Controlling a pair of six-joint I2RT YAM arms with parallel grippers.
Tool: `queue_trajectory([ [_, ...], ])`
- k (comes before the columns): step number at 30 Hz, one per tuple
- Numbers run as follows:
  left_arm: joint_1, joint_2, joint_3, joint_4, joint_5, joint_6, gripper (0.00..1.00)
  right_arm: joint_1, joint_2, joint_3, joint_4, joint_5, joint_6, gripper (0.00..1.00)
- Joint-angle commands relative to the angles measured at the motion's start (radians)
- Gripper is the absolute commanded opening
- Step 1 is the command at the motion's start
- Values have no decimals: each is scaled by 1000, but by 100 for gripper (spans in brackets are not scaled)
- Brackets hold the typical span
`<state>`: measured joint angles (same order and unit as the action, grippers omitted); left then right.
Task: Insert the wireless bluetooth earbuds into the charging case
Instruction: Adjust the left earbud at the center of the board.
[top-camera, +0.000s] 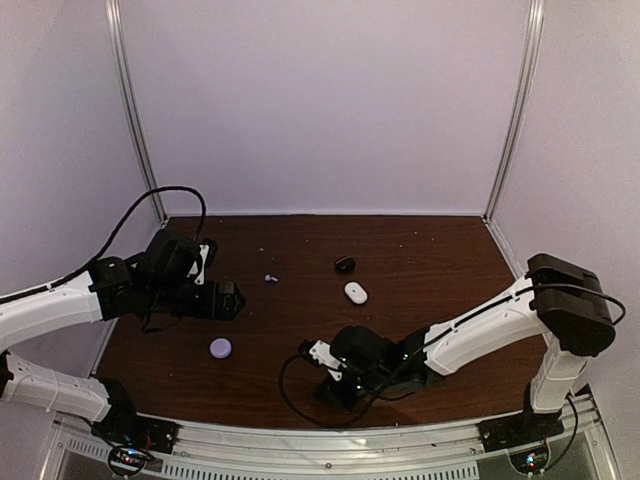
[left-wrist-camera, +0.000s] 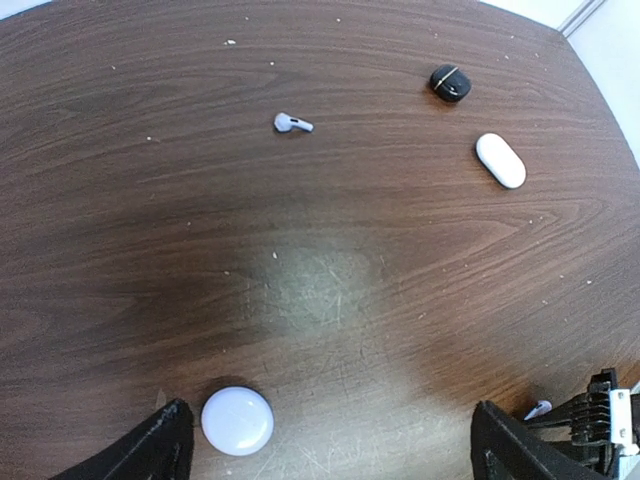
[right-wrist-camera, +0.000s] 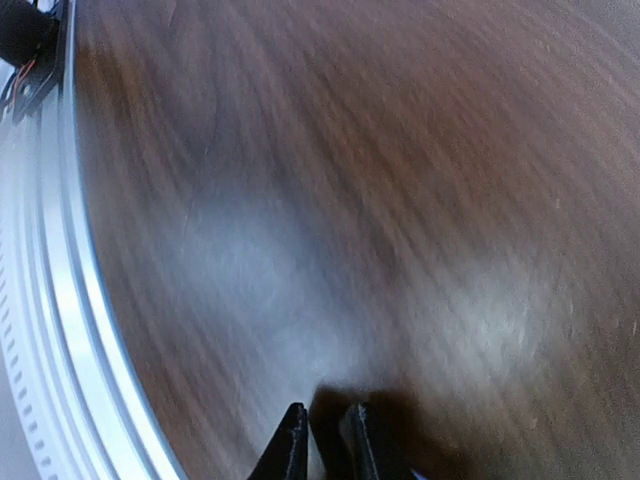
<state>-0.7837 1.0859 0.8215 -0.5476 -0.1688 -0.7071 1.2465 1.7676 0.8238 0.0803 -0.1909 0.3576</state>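
One small pale earbud with a stem (left-wrist-camera: 293, 123) lies on the dark wood table (top-camera: 450, 250), also seen in the top view (top-camera: 270, 278). Three closed cases lie around it: a black one (left-wrist-camera: 449, 83), a white oval one (left-wrist-camera: 500, 159) and a round lavender one (left-wrist-camera: 237, 420). My left gripper (left-wrist-camera: 340, 450) hovers open and wide, and the lavender case sits just inside its left finger (left-wrist-camera: 165, 440). My right gripper (right-wrist-camera: 325, 440) is low near the table's front edge. Its fingers are drawn together, and I see nothing between them. The right wrist view is blurred.
The metal front rail (right-wrist-camera: 60, 300) of the table runs close to the right gripper. In the top view, the black case (top-camera: 344, 264) and the white case (top-camera: 356, 292) lie mid-table, and the lavender case (top-camera: 220, 347) lies front left. Frame posts stand at the back corners.
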Motion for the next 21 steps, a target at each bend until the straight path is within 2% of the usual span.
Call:
queue_trajectory([
  [1, 13, -25, -30, 29, -28, -32, 98, -13, 153, 141, -37, 101, -62, 17],
  [5, 18, -43, -67, 20, -31, -51, 98, -56, 234, 291, -23, 55, -110, 16],
  [8, 18, -69, -87, 22, -14, -60, 98, -58, 182, 318, -23, 31, -138, 17],
  [12, 19, -70, -126, 22, 17, -74, 98, -58, 43, 209, -10, -25, -119, 19],
  [18, 18, 10, -195, 9, 57, -111, 98, -94, -134, 38, 27, -62, -88, 25],
  [21, 18, 15, -228, 17, 21, -147, 98, -132, -186, -2, 64, -93, -73, 27],
])
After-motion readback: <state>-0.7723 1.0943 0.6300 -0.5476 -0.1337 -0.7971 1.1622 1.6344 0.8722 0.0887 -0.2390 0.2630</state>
